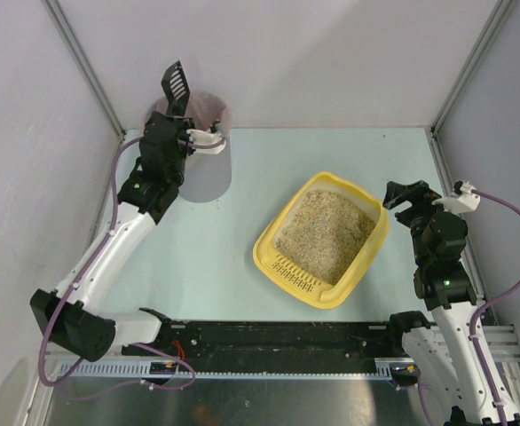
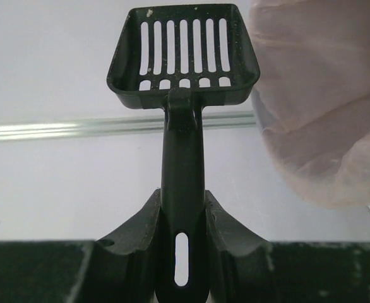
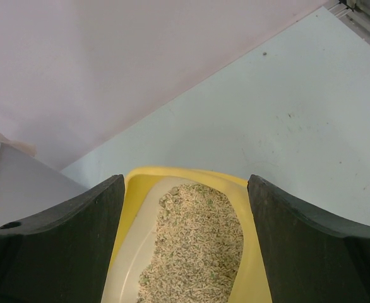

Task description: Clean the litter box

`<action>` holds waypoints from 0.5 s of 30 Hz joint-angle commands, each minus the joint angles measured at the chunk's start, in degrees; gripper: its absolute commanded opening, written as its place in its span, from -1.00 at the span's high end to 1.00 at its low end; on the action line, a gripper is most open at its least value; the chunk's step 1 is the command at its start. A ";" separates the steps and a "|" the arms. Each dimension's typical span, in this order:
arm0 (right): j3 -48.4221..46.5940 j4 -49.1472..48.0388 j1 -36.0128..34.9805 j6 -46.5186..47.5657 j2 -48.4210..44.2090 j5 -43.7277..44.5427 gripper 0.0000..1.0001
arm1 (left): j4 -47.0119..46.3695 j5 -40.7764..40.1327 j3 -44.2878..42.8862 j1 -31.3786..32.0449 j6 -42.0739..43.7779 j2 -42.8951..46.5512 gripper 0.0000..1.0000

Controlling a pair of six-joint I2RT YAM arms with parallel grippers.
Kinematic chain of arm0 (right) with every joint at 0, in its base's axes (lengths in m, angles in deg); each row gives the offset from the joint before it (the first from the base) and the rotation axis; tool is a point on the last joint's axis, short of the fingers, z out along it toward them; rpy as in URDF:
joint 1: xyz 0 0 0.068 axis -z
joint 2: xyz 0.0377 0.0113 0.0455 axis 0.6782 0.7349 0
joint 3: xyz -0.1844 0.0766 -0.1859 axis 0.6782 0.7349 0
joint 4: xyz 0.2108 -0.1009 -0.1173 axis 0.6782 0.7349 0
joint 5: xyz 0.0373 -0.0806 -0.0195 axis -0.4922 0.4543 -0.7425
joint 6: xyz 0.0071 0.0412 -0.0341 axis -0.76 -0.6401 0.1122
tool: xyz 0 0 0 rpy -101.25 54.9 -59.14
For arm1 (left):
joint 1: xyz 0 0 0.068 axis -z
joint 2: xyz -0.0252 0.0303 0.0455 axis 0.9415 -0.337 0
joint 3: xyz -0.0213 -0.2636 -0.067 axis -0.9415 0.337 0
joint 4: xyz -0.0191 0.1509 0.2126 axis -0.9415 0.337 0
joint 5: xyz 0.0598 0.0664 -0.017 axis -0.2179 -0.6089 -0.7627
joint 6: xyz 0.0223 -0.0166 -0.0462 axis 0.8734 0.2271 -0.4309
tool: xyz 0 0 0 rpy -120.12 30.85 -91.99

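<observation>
The yellow litter box point(image 1: 366, 257) lies at the table's middle right, full of beige litter, its slotted grille toward the near edge. It also shows in the right wrist view point(image 3: 141, 183). My left gripper point(image 1: 177, 115) is shut on the handle of a black slotted scoop point(image 1: 177, 86), raised at the far left over the bin; the scoop's head point(image 2: 184, 53) looks empty. My right gripper point(image 1: 400, 197) is open and empty, hovering at the box's right rim; its fingers point(image 3: 65, 252) are both to the right of the box, well above the table.
A grey bin with a pink liner point(image 1: 208, 164) stands at the far left; its liner point(image 2: 324, 101) fills the left wrist view's right side. White walls and metal frame posts point(image 1: 82, 62) enclose the table. A black rail point(image 1: 269, 337) runs along the near edge.
</observation>
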State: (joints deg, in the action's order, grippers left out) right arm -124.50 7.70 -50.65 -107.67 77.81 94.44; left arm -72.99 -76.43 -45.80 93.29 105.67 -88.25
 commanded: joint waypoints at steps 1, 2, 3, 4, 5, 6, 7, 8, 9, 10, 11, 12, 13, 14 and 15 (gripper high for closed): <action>0.12 -1.86 0.30 -0.20 -0.37 -0.46 -0.68 | -2.22 1.75 2.36 0.39 -2.55 4.30 1.00; 0.12 -1.86 0.30 -0.29 -0.36 -0.64 -0.68 | -2.13 2.80 4.65 0.57 -0.10 5.43 1.00; 0.20 -1.94 0.39 -0.29 -0.36 -0.90 -0.67 | -2.22 2.89 9.37 0.83 1.14 5.88 1.00; 0.20 -1.94 0.39 -0.37 -0.36 -0.90 -0.68 | -2.22 2.72 11.33 1.27 1.93 6.14 1.00; 0.29 -1.94 0.39 -0.38 -0.45 -1.08 -0.68 | -2.22 2.81 12.74 1.36 1.51 6.32 1.00; 0.29 -1.86 0.39 -0.38 -0.54 -1.17 -0.67 | -2.13 2.98 14.15 1.45 0.37 6.58 1.00; 0.20 -1.77 0.30 -0.29 -0.80 -1.17 -0.67 | -2.22 3.16 14.16 1.45 -1.47 6.59 1.00; 0.29 -1.68 0.47 -0.29 -0.98 -1.17 -0.68 | -2.13 3.68 13.20 1.45 -5.23 6.50 1.00; 0.20 -1.59 0.39 -0.29 -1.15 -0.99 -0.68 | -2.13 4.03 12.41 1.45 -6.74 6.67 1.00; 0.20 -1.51 0.47 -0.20 -1.33 -1.08 -0.68 | -2.22 4.30 11.53 1.45 -8.15 6.67 1.00; 0.20 -1.42 0.56 -0.11 -1.59 -0.82 -0.68 | -2.13 4.47 9.26 1.45 -10.95 6.76 1.00; 0.20 -1.42 0.56 -0.11 -1.68 -0.99 -0.68 | -2.22 4.91 8.02 1.45 -12.37 6.68 1.00; 0.29 -1.33 0.56 -0.11 -1.77 -0.90 -0.68 | -2.22 5.09 6.79 1.36 -13.60 6.67 1.00; 0.29 -1.33 0.56 -0.29 -1.77 -0.90 -0.68 | -2.22 5.61 4.78 1.36 -16.05 6.76 1.00; 0.20 -1.33 0.56 -0.29 -1.86 -0.99 -0.68 | -2.13 6.49 3.80 1.36 -17.21 6.85 1.00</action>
State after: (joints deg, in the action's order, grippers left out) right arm -124.50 7.74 -50.34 -107.71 76.85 93.37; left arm -71.22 -72.93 -33.93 94.45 97.63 -83.42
